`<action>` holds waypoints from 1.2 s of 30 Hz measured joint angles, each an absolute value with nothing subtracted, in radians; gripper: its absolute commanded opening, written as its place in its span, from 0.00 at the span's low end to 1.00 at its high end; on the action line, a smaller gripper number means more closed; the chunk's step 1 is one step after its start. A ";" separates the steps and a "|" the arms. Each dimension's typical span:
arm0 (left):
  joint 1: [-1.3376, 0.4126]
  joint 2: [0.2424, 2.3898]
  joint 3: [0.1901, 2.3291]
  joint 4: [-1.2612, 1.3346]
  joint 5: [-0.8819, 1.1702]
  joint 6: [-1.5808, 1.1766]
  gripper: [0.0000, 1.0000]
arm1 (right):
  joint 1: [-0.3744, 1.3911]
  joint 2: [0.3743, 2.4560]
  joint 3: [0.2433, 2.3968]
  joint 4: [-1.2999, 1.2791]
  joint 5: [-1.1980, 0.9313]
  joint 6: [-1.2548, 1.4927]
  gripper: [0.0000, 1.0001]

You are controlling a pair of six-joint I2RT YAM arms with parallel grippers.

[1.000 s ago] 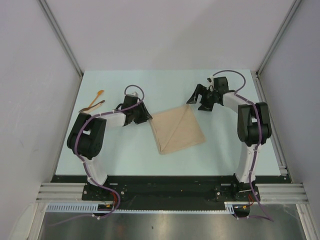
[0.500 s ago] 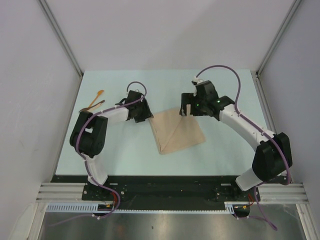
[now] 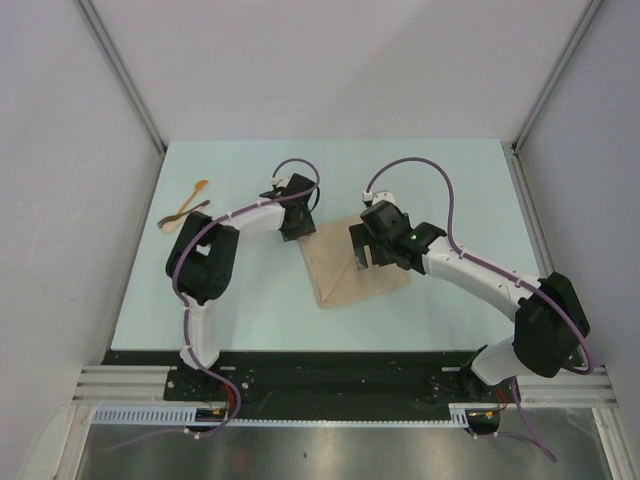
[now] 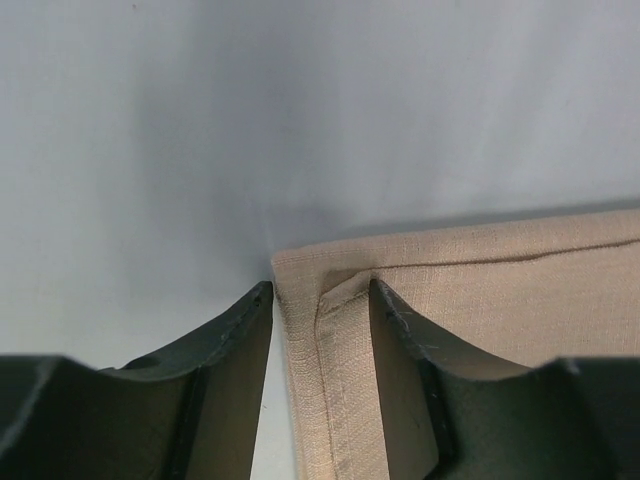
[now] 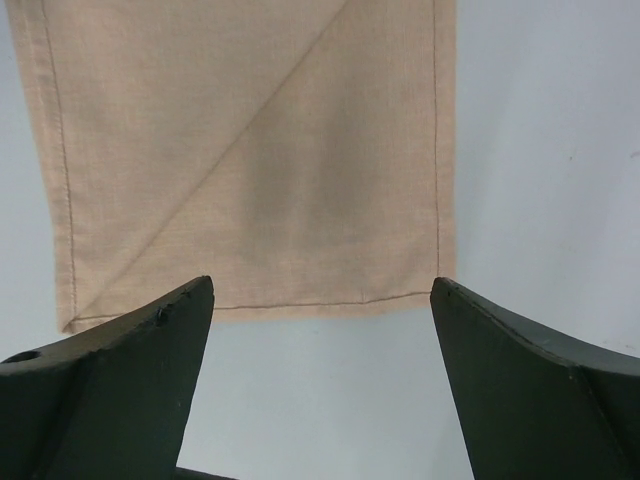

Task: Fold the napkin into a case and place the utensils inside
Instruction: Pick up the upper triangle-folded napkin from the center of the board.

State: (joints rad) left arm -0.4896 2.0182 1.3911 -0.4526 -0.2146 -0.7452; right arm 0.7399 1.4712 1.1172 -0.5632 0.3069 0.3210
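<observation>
Top view: the beige-tan napkin (image 3: 345, 280) lay flat near the middle of the pale table (image 3: 450, 180), turned only slightly, with a diagonal fold line across it. The left gripper (image 3: 297, 225) was at the napkin's far-left corner. The right gripper (image 3: 358, 250) was over the napkin's far-right part, hiding some of the cloth. Whether either set of fingers was apart or together could not be told from up here. The wooden spoon (image 3: 192, 197) and the darker brown utensil (image 3: 190, 212) lay just beside each other at the far left of the table, well apart from the napkin and from both grippers. Left wrist view: the left gripper (image 4: 320, 290) had its fingers partly apart, straddling the hemmed edge at the napkin (image 4: 480, 290) corner. One finger was out over bare table (image 4: 150, 150) and the other over the cloth. The hem strip showed in the gap, and the corner looked slightly rucked by the inner finger. The cloth was not pinched. Right wrist view: the right gripper (image 5: 320, 285) had its fingers spread wide, with nothing between them. The napkin (image 5: 250, 150) edge ran across just beyond the fingertips, with its stitched hem and diagonal fold line clear. Bare table (image 5: 550, 150) showed to the right and below the cloth.
</observation>
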 measured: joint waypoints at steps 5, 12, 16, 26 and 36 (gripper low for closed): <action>-0.506 2.022 1.398 -0.477 -0.268 -0.772 0.47 | 0.750 1.459 1.064 -0.542 0.307 0.336 0.94; -0.521 2.025 1.397 -0.481 -0.308 -0.787 0.47 | 0.781 1.458 1.018 -0.503 0.306 0.363 0.94; -0.522 1.986 1.333 -0.423 -0.310 -0.786 0.47 | 0.809 1.459 1.008 -0.487 0.305 0.373 0.94; -0.522 1.903 1.247 -0.391 -0.284 -0.776 0.45 | 0.828 1.465 0.989 -0.463 0.299 0.390 0.94; -0.522 1.933 1.268 -0.406 -0.282 -0.774 0.40 | 0.831 1.465 0.960 -0.442 0.279 0.407 0.92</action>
